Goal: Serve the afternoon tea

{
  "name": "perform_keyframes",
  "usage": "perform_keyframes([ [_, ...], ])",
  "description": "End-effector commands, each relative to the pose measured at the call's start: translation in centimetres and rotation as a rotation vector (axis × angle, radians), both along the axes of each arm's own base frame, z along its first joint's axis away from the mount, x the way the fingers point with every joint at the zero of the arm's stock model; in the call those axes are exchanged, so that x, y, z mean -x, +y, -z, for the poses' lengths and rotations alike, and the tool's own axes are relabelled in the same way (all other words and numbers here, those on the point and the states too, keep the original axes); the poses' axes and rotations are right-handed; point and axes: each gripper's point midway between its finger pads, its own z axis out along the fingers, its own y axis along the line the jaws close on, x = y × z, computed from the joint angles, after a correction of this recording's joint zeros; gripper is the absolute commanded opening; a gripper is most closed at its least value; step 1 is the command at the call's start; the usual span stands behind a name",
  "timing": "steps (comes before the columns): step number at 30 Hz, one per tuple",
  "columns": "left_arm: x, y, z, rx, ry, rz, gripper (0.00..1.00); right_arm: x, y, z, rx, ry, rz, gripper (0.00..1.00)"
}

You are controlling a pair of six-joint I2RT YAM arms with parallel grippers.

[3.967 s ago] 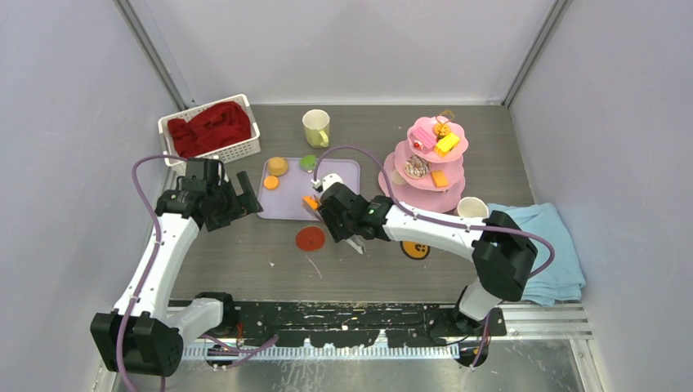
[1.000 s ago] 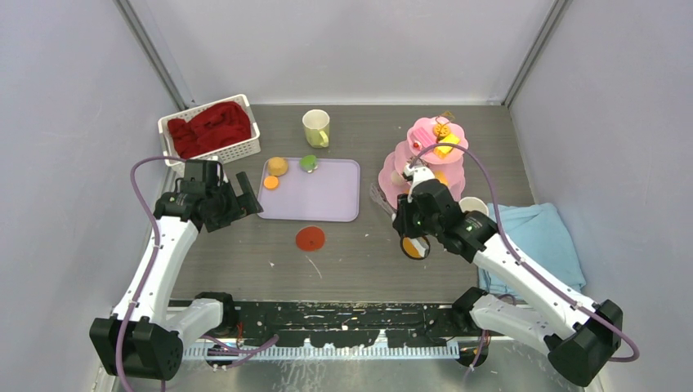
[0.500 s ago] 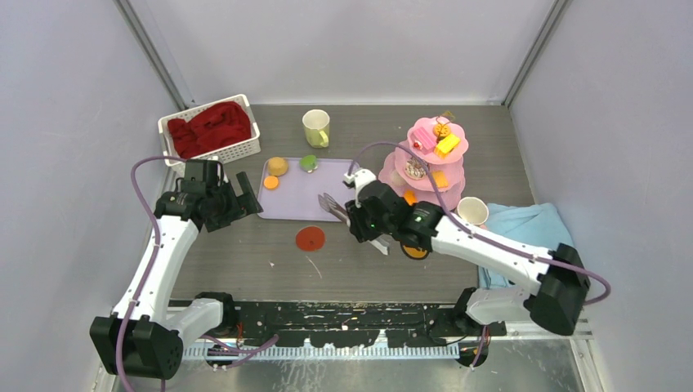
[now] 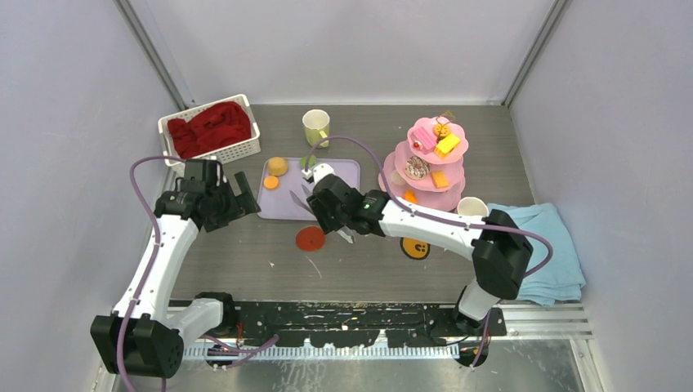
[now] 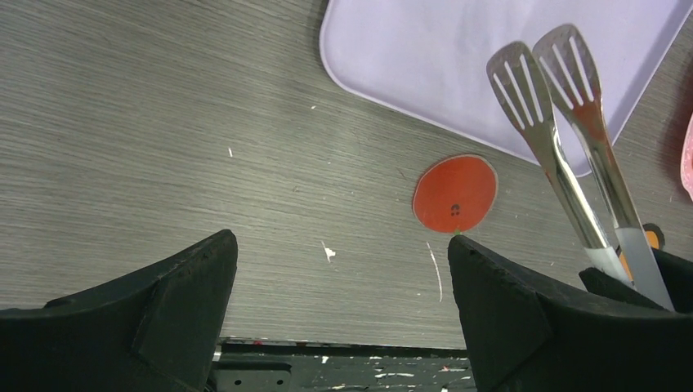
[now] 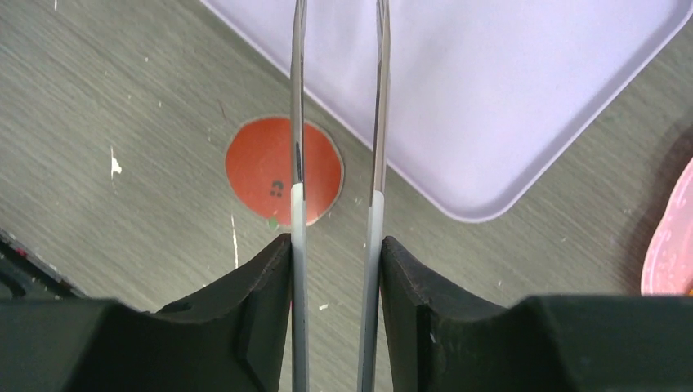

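right wrist: right gripper (image 6: 335, 255) clasps metal tongs (image 6: 297, 122), long axis pointing ahead over lavender tray (image 6: 507, 98); left gripper (image 5: 339, 282) gaping, empty.

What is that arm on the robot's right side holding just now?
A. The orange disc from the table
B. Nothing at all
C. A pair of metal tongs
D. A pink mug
C. The right gripper is clamped on the handles of the metal tongs, whose slotted tips stand apart and empty over the lilac tray.
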Motion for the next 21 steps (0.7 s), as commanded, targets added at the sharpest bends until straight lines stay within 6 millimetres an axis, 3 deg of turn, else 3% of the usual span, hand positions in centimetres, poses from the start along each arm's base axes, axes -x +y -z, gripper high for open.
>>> perform_keyframes([
  [1,-0.8,0.2,-0.3,0.002,-0.021,-0.023,1.0,-3.1,3.3,-4.5,-0.11,-0.138,0.016,0.47],
  [21,-0.6,1.2,-1.4,-0.012,-0.033,-0.051,1.0,-9.8,8.6,-3.1,-0.048,-0.242,0.125,0.56],
])
